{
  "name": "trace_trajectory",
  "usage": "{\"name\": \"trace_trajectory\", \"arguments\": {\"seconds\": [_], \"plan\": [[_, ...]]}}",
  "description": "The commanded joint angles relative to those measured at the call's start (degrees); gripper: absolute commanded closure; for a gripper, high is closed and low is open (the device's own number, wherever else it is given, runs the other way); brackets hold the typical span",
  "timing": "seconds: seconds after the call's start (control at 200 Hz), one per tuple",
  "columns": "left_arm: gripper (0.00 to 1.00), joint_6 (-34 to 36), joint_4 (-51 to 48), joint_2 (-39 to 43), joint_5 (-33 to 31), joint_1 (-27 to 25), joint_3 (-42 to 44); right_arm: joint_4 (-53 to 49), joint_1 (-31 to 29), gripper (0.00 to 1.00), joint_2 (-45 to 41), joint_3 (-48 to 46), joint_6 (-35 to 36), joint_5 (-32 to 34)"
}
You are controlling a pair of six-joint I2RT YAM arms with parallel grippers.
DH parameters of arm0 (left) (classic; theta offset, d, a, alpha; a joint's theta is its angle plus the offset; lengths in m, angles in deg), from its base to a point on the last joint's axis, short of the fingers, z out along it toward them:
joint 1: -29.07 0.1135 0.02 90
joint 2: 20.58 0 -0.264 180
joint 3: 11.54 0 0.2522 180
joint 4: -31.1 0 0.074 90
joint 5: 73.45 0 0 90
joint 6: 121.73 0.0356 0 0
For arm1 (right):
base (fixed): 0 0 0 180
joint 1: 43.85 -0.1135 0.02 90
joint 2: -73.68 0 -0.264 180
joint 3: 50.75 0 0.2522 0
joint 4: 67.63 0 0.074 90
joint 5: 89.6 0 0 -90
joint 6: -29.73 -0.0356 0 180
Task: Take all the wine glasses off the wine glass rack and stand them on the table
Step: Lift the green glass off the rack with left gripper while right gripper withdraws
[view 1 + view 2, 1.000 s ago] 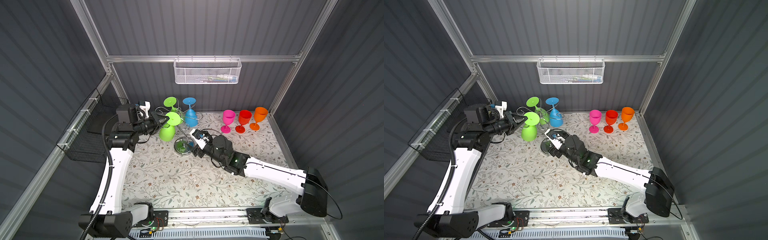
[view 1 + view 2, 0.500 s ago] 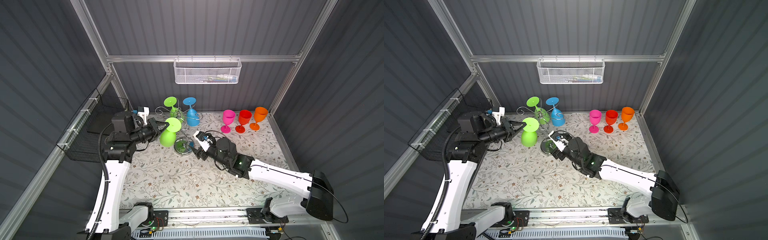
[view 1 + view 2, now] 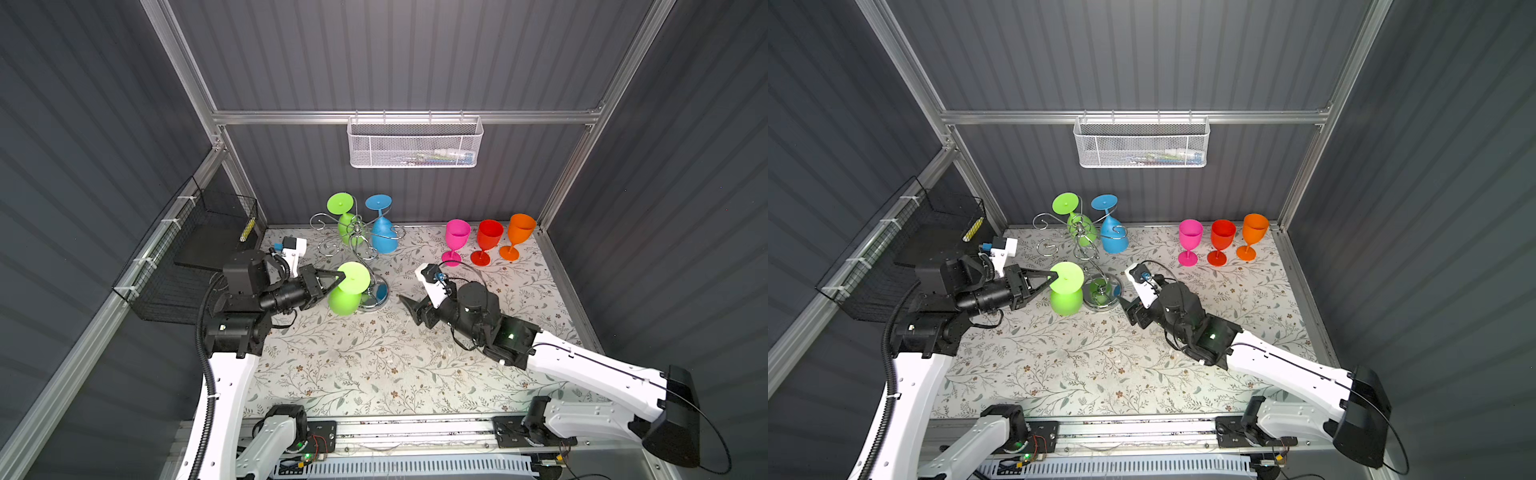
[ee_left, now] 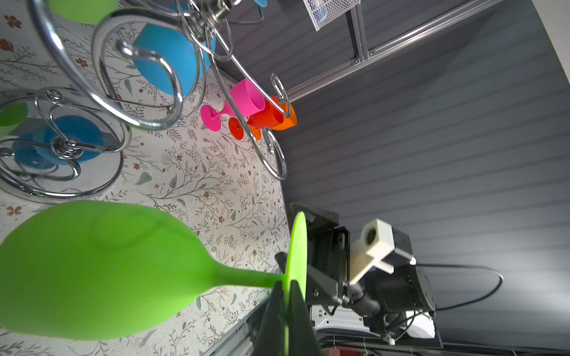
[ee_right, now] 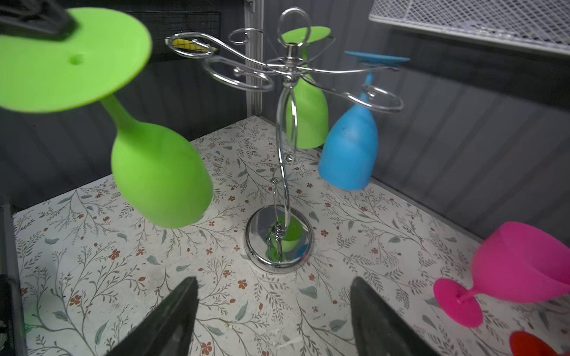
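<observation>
Grey panelled booth, floral table (image 3: pixel 353 365).

Both top views: wine glass rack (image 3: pixel 360 243) standing near back edge, toward back-left corner, with a second lime glass (image 3: pixel 347 226) and a blue glass (image 3: pixel 383 240) hanging on it. Pink glass (image 3: pixel 456 237), red glass (image 3: pixel 487 239) and orange glass (image 3: pixel 518 230) upright along back edge toward back-right corner. Left end effector (image 3: pixel 338 277) clenched on foot rim of lime wine glass (image 3: pixel 347 293), bowl down, above table just in front of rack, toward left edge. Right end effector (image 3: pixel 410 308) released and empty, high over table, near rack base (image 3: pixel 376 296) on its right-edge side.

Left wrist view: fingers (image 4: pixel 300 323) pinching thin foot disc edge-on, stem and bowl sticking out sideways. Rack base beside bowl, apart.

Right wrist view: jaws wide, nothing between. Held glass tilted, clear of scroll arms and apart from twisted stem.

Judged step: carry-off, removal nearly done. Best done slowly, with a firm pinch, thin rim likely to pivot. Pull toward open front-left of table, away from chrome. No swinging bowl into rack. Right side well back.
</observation>
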State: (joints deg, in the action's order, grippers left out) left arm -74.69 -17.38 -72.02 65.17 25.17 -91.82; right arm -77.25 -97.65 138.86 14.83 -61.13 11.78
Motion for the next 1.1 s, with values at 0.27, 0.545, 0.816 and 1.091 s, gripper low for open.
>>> {"name": "trace_trajectory", "arguments": {"seconds": [0.27, 0.545, 0.816, 1.091], "plan": [[1.00, 2.3, 14.1, 9.2, -9.9, -16.9, 14.4, -21.4, 18.7, 0.23, -3.8, 2.4, -24.4, -8.4], [1.00, 8.5, 18.7, 8.0, -25.8, -34.9, 17.2, -30.7, 28.1, 0.23, -2.6, 6.5, -32.9, -15.2], [1.00, 20.8, 17.7, -5.4, -49.9, -58.8, 10.2, -35.7, 35.0, 0.24, -4.7, 8.2, -37.9, -17.9], [1.00, 35.1, 14.6, -23.1, -75.6, -75.3, -0.4, -39.8, 41.9, 0.24, -6.6, 10.5, -42.7, -20.4]]}}
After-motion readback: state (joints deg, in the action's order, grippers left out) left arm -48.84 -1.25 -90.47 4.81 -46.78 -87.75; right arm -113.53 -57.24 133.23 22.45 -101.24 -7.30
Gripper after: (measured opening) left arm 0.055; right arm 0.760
